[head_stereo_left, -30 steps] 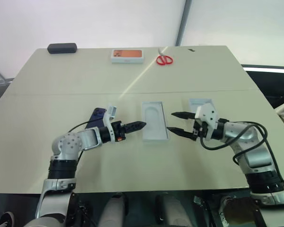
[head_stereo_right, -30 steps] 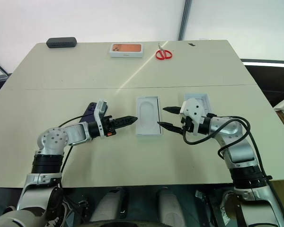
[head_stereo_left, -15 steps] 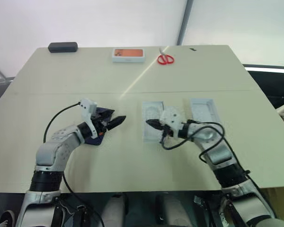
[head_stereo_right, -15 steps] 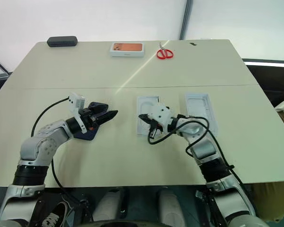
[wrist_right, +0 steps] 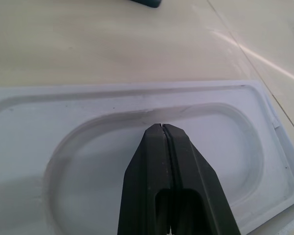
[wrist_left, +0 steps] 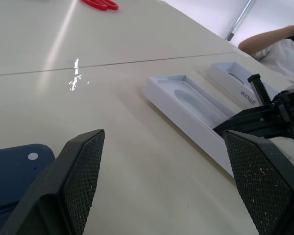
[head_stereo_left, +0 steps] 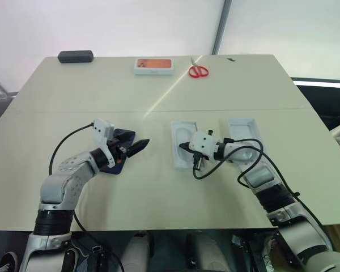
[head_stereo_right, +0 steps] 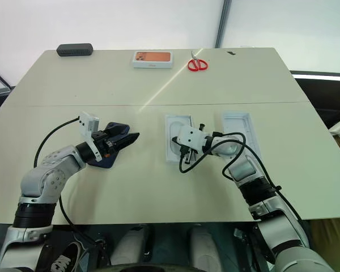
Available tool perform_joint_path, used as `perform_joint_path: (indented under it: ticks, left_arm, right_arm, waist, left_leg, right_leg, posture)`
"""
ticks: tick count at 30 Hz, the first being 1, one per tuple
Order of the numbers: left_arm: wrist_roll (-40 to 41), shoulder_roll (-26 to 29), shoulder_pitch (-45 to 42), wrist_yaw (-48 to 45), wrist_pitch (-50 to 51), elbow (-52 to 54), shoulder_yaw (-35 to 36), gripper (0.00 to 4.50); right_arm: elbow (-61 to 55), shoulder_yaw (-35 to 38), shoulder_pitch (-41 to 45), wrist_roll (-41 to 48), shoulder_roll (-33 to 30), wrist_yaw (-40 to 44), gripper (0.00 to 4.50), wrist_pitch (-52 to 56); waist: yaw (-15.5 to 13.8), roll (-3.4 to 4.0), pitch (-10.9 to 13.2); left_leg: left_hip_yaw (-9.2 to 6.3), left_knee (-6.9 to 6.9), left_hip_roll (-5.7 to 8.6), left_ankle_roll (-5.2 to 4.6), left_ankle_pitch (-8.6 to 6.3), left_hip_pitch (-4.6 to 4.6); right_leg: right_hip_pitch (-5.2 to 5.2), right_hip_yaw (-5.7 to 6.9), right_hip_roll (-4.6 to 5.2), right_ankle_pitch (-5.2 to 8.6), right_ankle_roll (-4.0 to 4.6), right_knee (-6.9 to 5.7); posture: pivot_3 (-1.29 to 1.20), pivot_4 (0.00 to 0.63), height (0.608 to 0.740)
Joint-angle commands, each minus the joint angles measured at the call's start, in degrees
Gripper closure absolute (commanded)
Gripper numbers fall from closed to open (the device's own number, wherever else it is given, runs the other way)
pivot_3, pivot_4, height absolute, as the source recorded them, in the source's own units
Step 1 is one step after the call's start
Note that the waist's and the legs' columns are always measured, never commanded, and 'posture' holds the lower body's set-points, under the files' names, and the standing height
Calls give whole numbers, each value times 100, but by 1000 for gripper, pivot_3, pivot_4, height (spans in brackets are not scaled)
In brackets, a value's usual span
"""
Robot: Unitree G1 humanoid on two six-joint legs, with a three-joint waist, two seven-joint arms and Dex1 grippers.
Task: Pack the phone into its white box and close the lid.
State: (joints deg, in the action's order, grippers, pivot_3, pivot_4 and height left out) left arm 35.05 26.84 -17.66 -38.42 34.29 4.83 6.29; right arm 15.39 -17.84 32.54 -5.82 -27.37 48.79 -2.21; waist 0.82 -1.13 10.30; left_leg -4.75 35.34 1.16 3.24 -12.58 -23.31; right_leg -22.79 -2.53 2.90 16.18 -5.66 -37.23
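The dark blue phone (head_stereo_left: 121,136) lies flat on the table at the left. My left gripper (head_stereo_left: 137,146) hovers open over the phone's end nearest the box, and nothing sits between its fingers (wrist_left: 83,166). In the middle stands the white box (head_stereo_left: 173,144), open side up, with a white insert (head_stereo_left: 186,134) bearing an oval outline inside it. My right gripper (wrist_right: 161,126) is shut, its tip low over the insert's oval hollow. I cannot tell whether it touches. The lid (head_stereo_left: 245,131) rests open side up just right of the box.
At the table's far edge are a white box with an orange top (head_stereo_left: 153,66), red scissors (head_stereo_left: 197,71) and a black case (head_stereo_left: 75,56). A person's arm (wrist_left: 274,41) shows beyond the table on the right.
My right gripper has shut and moved left and down, from beside the box to over the insert. My left gripper drew back left from the box to over the phone and rolled.
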Motion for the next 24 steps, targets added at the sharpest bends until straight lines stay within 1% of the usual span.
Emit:
perform_joint_path:
  ticks: [1,13,17,24]
  left_arm:
    - [-14,-1,-23,6,-109,156,128,389]
    - [-157,-55,-138,-7,-121,41,69,389]
    - [-180,-84,-159,-15,-122,23,59,389]
    - [-223,-120,-117,1,-114,76,56,389]
  right_arm:
    - [24,81,160,-2,-59,81,4480,-7]
    - [-707,126,218,89,280,57,4480,395]
    - [-671,-63,100,-87,232,133,4480,305]
    - [-212,-341,-19,-625,58,-25,4480,-1]
  waist:
    - [1,0,0]
    - [17,0,0]
    - [7,0,0]
    - [15,0,0]
  left_leg:
    - [0,3,0,0,0,0]
    - [-8,1,-4,1,1,1]
    - [-8,4,-2,1,1,1]
    - [-6,4,-1,2,1,2]
  right_leg:
    - [1,0,0,0,0,0]
    - [-7,-1,-6,-1,2,-9]
    - [-4,0,-4,-1,2,-9]
    - [-4,0,-4,-1,2,-10]
  posture:
    - [0,150,740]
    - [0,150,740]
    - [0,150,740]
    - [0,150,740]
